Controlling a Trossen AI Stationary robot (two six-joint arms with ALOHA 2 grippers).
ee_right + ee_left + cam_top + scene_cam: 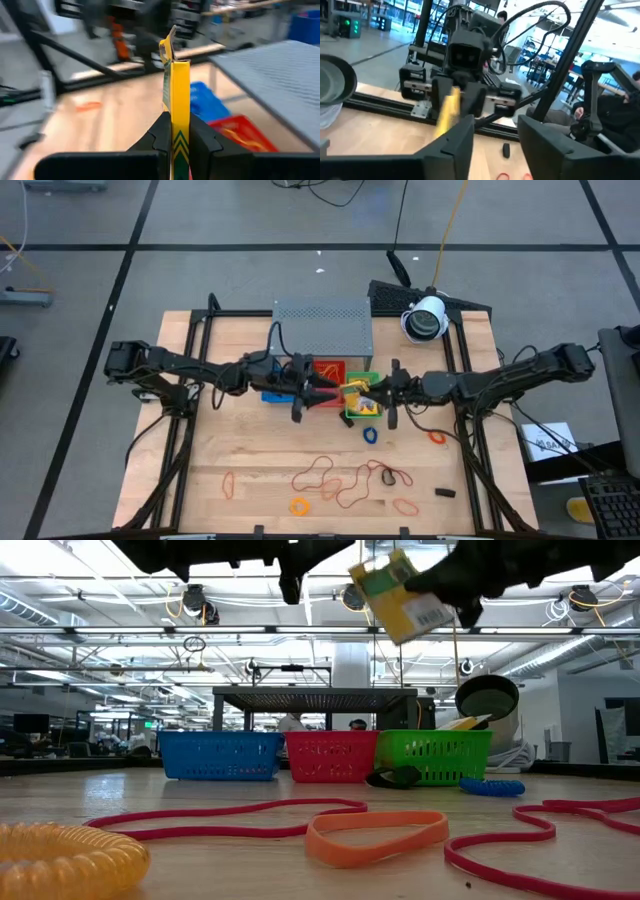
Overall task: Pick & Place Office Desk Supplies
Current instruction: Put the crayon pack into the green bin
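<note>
Lighting even and bright from overhead ceiling fixtures (200, 602); shadows on the table (240, 440) soft. Right wrist background motion-blurred. Low view foreground yellow coil (60, 858) slightly out of focus.

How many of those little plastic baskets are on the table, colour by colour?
Blue basket: 1
Red basket: 1
Green basket: 1
Total: 3
</note>
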